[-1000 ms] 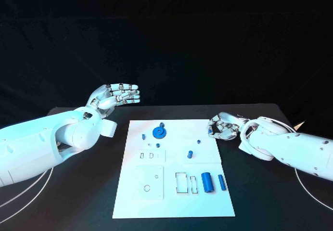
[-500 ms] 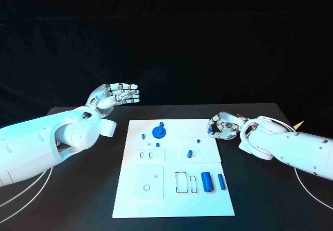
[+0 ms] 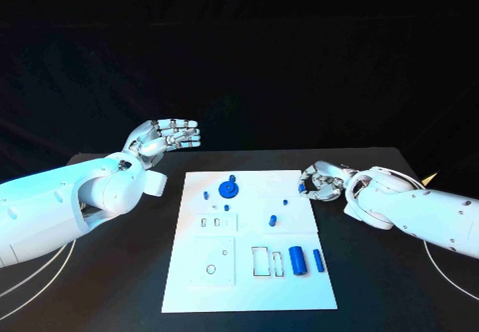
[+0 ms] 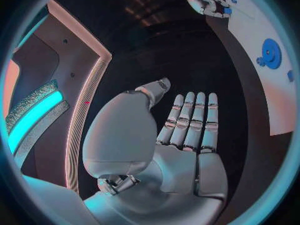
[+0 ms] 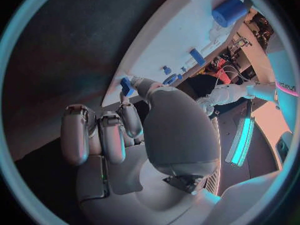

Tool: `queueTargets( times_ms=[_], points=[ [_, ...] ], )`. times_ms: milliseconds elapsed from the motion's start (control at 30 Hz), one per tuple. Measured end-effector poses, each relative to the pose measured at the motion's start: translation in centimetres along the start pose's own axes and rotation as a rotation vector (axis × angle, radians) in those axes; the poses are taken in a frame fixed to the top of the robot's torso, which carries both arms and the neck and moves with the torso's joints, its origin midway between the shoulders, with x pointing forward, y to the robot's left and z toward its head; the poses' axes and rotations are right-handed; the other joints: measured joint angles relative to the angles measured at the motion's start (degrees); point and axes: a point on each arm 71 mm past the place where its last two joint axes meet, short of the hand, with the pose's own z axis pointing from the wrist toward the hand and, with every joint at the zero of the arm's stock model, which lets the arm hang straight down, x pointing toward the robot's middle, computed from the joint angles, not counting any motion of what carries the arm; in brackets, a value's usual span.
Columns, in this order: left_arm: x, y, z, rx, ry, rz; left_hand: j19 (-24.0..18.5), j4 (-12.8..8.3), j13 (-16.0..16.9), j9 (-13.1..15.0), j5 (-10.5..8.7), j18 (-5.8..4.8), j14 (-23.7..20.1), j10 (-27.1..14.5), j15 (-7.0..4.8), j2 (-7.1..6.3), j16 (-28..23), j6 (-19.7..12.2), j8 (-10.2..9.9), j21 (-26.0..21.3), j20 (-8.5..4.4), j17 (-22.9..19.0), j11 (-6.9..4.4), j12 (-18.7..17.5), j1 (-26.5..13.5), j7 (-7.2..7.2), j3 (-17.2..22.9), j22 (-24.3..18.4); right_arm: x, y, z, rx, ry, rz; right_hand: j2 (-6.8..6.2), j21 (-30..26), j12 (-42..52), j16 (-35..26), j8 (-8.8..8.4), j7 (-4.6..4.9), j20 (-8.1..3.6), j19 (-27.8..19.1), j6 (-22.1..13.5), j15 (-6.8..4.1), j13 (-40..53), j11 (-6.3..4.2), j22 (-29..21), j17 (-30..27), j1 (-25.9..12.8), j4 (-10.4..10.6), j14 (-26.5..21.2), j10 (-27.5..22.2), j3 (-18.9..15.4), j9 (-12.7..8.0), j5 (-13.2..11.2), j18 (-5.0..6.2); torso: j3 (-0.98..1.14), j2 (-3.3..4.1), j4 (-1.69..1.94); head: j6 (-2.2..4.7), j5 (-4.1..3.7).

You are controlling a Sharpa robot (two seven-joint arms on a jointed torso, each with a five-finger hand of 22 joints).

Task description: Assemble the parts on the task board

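The right hand (image 3: 321, 182) pinches a small blue part (image 3: 302, 187) at the task board (image 3: 250, 277)'s far right edge. The left hand (image 3: 166, 136) hovers empty, fingers extended, raised left of the board.

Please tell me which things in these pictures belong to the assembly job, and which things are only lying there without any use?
Belong to the job:
task board
blue gear
thick blue cylinder
thin blue cylinder
small blue part pinched in the right hand
left hand, raised and holding nothing

Not part of the job, but running to the robot's arms:
white cables on the black table
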Motion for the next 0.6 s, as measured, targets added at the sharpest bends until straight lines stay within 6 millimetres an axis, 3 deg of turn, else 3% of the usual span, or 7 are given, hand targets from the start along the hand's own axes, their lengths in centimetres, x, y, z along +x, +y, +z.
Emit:
queueTargets(
  times_ms=[367, 467, 600],
  points=[
    [-0.02, 0.00, -0.01, 0.000, 0.000, 0.000, 0.00, 0.00, 0.00, -0.01, 0.00, 0.00, 0.00, 0.00, 0.00, 0.00, 0.00, 0.00, 0.00, 0.00, 0.00, 0.00, 0.00, 0.00, 0.00, 0.00, 0.00, 0.00, 0.00, 0.00, 0.01, 0.001, 0.000, -0.002, 0.02, 0.42, 0.24, 0.00, 0.45, -0.31, -0.21, 0.21, 1.16, 0.00, -0.01, -0.20, -0.01, -0.01, 0.02, -0.63, 0.00, 0.62, 0.68, 0.08, -0.24, 0.00, -0.01, 0.01, 0.01, -0.09, -0.05],
    [-0.02, 0.00, -0.02, 0.000, 0.000, 0.000, 0.00, 0.00, 0.00, 0.02, 0.00, 0.00, 0.00, 0.00, 0.00, 0.00, 0.00, 0.00, 0.29, 0.00, 0.00, -0.05, 0.00, 0.00, 0.00, 0.00, 0.00, 0.00, 0.01, 0.03, 0.01, 0.000, -0.001, -0.002, 1.70, 0.44, 0.46, 0.00, 1.38, -1.04, -0.42, 0.42, 2.54, -0.31, -0.01, -0.76, -0.01, -0.01, -0.11, -0.38, -0.15, 1.20, 1.55, 0.46, -0.52, 0.00, -0.01, 0.01, 0.01, -0.12, -0.08],
    [-0.02, -0.01, -0.03, -0.001, 0.001, 0.000, 0.00, 0.00, 0.00, 0.04, 0.00, 0.00, 0.00, 0.00, 0.00, 0.00, 0.00, 0.00, 0.29, 0.00, 0.00, -0.06, 0.00, 0.00, 0.00, 0.00, 0.00, 0.00, 0.01, 0.06, 0.03, 0.000, -0.003, -0.002, 2.54, 0.68, 1.19, 0.00, 2.94, -1.98, -0.93, 0.72, 4.49, -1.49, -0.01, -1.73, -0.01, -0.01, -0.52, -0.87, -0.01, 2.21, 2.15, 0.88, -0.81, 0.00, -0.02, 0.02, 0.01, -0.16, -0.12]
  ],
)
